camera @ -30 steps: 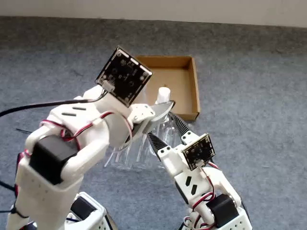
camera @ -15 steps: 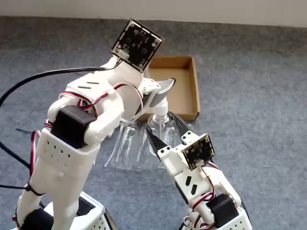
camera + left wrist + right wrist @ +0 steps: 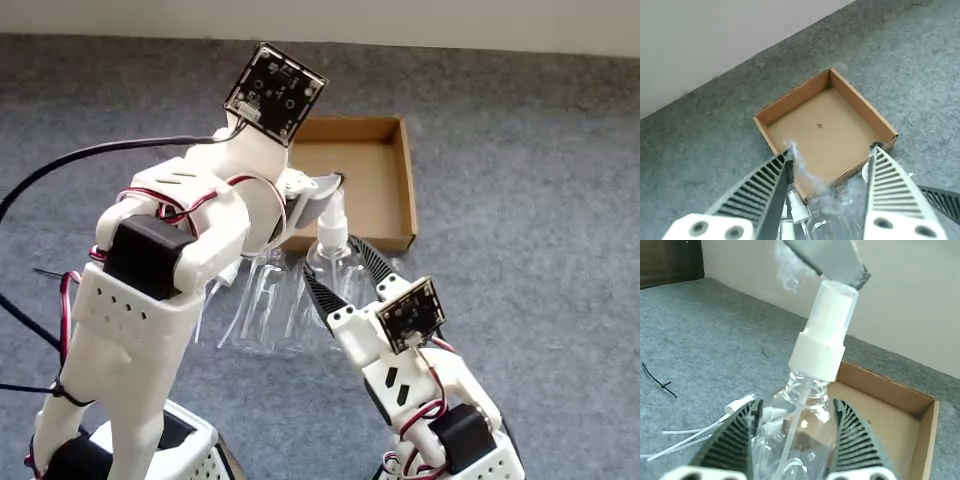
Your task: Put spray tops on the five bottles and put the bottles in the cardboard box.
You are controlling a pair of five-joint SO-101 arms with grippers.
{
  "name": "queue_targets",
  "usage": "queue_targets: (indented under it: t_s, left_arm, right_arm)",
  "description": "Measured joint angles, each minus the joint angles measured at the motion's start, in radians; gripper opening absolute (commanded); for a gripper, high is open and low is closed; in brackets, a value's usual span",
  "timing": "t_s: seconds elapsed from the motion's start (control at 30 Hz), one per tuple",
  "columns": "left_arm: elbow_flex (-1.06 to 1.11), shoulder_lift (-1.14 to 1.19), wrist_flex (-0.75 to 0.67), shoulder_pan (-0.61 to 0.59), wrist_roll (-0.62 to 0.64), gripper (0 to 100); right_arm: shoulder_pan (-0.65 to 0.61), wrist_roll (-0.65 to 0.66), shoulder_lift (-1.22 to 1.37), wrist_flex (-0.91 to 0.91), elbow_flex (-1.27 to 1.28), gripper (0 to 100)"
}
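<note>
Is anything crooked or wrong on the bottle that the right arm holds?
Yes. The spray top sits tilted on the bottle in the right gripper. Its collar leans to one side and the neck threads show beneath it, so it seems not fully seated.

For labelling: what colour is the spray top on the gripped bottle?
White spray top; best in right wrist view.
</note>
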Motion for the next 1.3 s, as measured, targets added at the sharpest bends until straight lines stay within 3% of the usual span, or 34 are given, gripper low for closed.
queue_targets:
  t_s: [0.5, 1.3]
  left_arm:
    - [0.009, -0.015, 0.048, 0.098, -0.041, 20]
    - [0.009, -0.003, 0.057, -0.018, -0.041, 19]
  right_arm:
    - [-0.002, 0.0, 0.002, 0.0, 0.002, 0.5]
    - [-0.002, 0.0, 0.002, 0.006, 0.002, 0.5]
